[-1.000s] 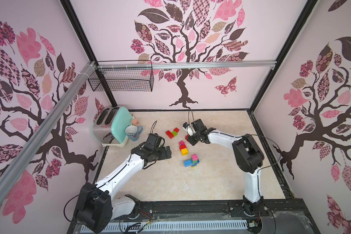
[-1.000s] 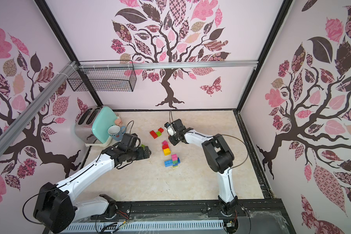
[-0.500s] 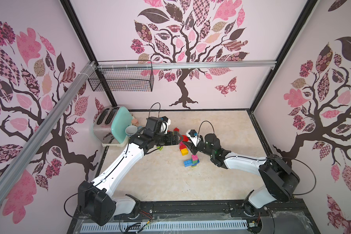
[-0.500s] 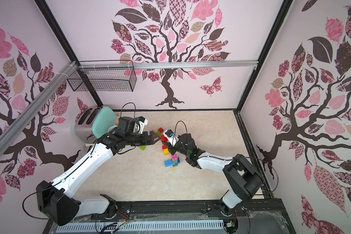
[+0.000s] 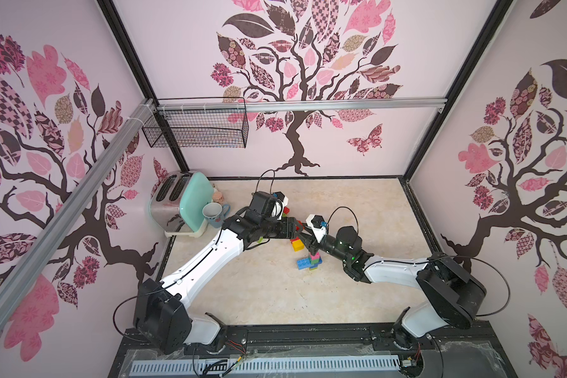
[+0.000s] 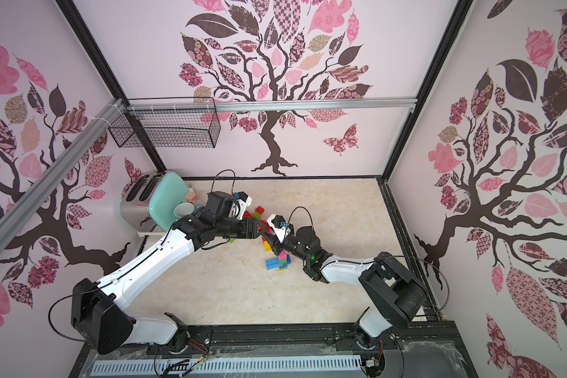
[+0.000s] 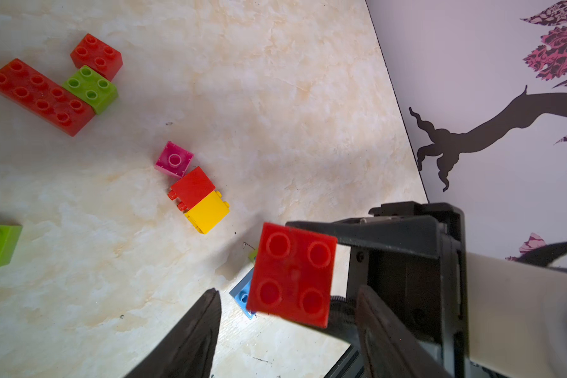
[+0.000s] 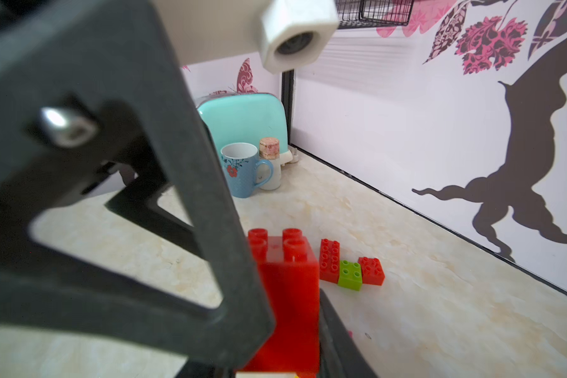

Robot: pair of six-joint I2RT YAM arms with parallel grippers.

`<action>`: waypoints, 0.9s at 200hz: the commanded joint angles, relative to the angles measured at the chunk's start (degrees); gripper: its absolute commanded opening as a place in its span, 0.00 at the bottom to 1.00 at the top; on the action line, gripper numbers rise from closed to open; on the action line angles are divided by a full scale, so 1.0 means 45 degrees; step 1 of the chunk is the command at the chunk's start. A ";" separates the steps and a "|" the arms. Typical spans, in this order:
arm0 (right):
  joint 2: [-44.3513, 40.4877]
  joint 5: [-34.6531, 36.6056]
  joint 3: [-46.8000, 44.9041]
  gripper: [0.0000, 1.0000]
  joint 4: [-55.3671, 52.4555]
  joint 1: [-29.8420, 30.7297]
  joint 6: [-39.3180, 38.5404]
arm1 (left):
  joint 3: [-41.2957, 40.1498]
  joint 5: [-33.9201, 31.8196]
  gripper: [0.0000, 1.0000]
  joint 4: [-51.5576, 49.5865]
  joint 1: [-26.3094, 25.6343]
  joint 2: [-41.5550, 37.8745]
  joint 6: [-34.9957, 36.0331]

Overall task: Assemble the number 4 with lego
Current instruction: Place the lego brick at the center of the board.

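The left gripper (image 5: 300, 228) has closed in on the right gripper (image 5: 309, 236) in both top views, above the loose lego (image 5: 303, 263). Left wrist view: its half-open fingers (image 7: 193, 337) straddle the red brick (image 7: 292, 273), with a gap on both sides. Right wrist view: the right gripper's jaws pinch that brick.

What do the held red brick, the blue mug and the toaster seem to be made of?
Red brick: likely moulded plastic, smooth and slightly glossy, with raised studs.
Mug: probably glazed ceramic, shiny, with a dotted texture and a painted flower.
Toaster: glossy mint side, plastic or enamelled metal; the silvery top looks like metal.
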 commanded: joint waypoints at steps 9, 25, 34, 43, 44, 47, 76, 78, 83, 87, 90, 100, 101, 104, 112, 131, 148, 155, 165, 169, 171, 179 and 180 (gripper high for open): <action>-0.0619 -0.0930 -0.0099 0.00 0.1051 0.0075 0.0415 | 0.0176 0.0186 0.63 0.1172 -0.0029 0.0037 0.0048; -0.0645 -0.0646 -0.0168 0.00 0.1194 0.0119 0.0606 | 0.0225 0.0504 0.56 0.1222 -0.0015 0.0175 0.0107; -0.0634 -0.0543 -0.0166 0.00 0.1220 0.0113 0.0669 | 0.0223 0.0710 0.48 0.1212 -0.0014 0.0230 0.0189; -0.0574 -0.0454 -0.0133 0.00 0.1219 0.0106 0.0742 | 0.0146 0.0957 0.37 0.1303 -0.0049 0.0237 0.0230; -0.0571 -0.0429 -0.0130 0.00 0.1210 0.0116 0.0757 | 0.0137 0.0986 0.36 0.1314 -0.0030 0.0238 0.0230; -0.0554 -0.0375 -0.0112 0.00 0.1183 0.0122 0.0810 | 0.0085 0.1041 0.32 0.1364 -0.0045 0.0221 0.0230; -0.0578 -0.0200 -0.0124 0.00 0.0731 0.0121 0.0861 | -0.0390 0.0776 0.00 0.1534 -0.0017 -0.0245 0.0376; -0.0610 -0.0182 -0.0135 0.00 0.0673 0.0115 0.0853 | -0.0455 0.0707 0.00 0.1527 -0.0027 -0.0303 0.0394; -0.0726 -0.0119 -0.0195 0.00 0.0415 0.0114 0.0853 | -0.0597 0.0323 0.00 0.1461 -0.0043 -0.0451 0.0530; -0.0847 -0.0063 -0.0264 0.04 0.0175 0.0121 0.0839 | -0.0754 -0.0062 0.00 0.1393 -0.0041 -0.0574 0.0640; -0.0957 0.0005 -0.0300 0.10 -0.0060 0.0108 0.0832 | -0.0866 -0.0408 0.00 0.1312 -0.0049 -0.0674 0.0740; -0.1401 0.0382 -0.0533 0.30 -0.0862 0.0106 0.0792 | -0.1313 -0.2203 0.00 0.0775 -0.0136 -0.0911 0.1018; -0.1473 0.0439 -0.0564 0.32 -0.0983 0.0116 0.0792 | -0.1354 -0.2410 0.00 0.0738 -0.0152 -0.0932 0.1054; -0.1643 0.0605 -0.0628 0.36 -0.1286 0.0117 0.0766 | -0.1471 -0.3038 0.00 0.0432 -0.0197 -0.0985 0.1168; -0.2135 0.1155 -0.0859 0.52 -0.2119 0.0112 0.0738 | -0.1729 -0.4573 0.00 -0.0348 -0.0339 -0.1033 0.1460; -0.3622 0.2875 -0.1356 0.96 -0.3980 0.0121 0.1019 | -0.2967 -0.6751 0.00 -0.1052 -0.0575 -0.1228 0.1364; -0.4843 0.4789 -0.1672 1.00 -0.5359 0.0099 0.1591 | -0.4565 -0.6443 0.00 -0.0191 -0.0687 -0.1586 0.0918; -0.5206 0.5483 -0.1716 0.99 -0.5846 0.0098 0.1823 | -0.5129 -0.6281 0.00 0.0217 -0.0866 -0.1612 0.0650; -0.5663 0.6664 -0.1767 0.99 -0.6635 0.0069 0.2248 | -0.5643 -0.6441 0.00 0.0732 -0.1251 -0.1528 0.0324; -0.5805 0.7094 -0.1758 0.99 -0.6979 0.0066 0.2461 | -0.5710 -0.6531 0.00 0.0743 -0.1445 -0.1409 0.0217; -0.5952 0.7416 -0.1736 1.00 -0.7256 0.0040 0.2598 | -0.5711 -0.6603 0.00 0.0731 -0.1527 -0.1351 0.0183; -0.6252 0.7981 -0.1673 0.99 -0.7896 -0.0050 0.2906 | -0.5724 -0.6904 0.00 0.0780 -0.1893 -0.1082 0.0075; -0.6291 0.8027 -0.1661 0.99 -0.8006 -0.0060 0.2953 | -0.5718 -0.6948 0.00 0.0789 -0.1938 -0.1047 0.0074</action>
